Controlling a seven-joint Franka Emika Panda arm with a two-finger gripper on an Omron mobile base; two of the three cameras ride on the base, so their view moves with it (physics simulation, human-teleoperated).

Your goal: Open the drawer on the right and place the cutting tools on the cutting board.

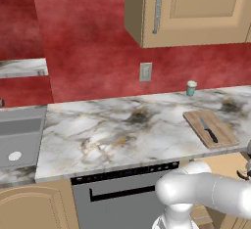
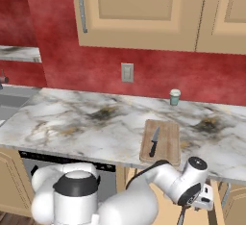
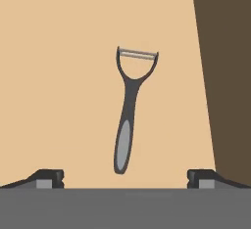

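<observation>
Gripper: we see it spread wide over the drawer, holding nothing, fingertips at either side of the peeler's handle end.
Peeler: we find it flat on the drawer floor, blade end away from the hand.
Knife: lies on the board.
Board: on the marble counter, near its front edge.
Cup: we note it by the red wall.

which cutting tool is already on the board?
The knife: black handle, silver blade, lying on the cutting board. The peeler lies on the tan drawer floor, between the open jaws.
</observation>
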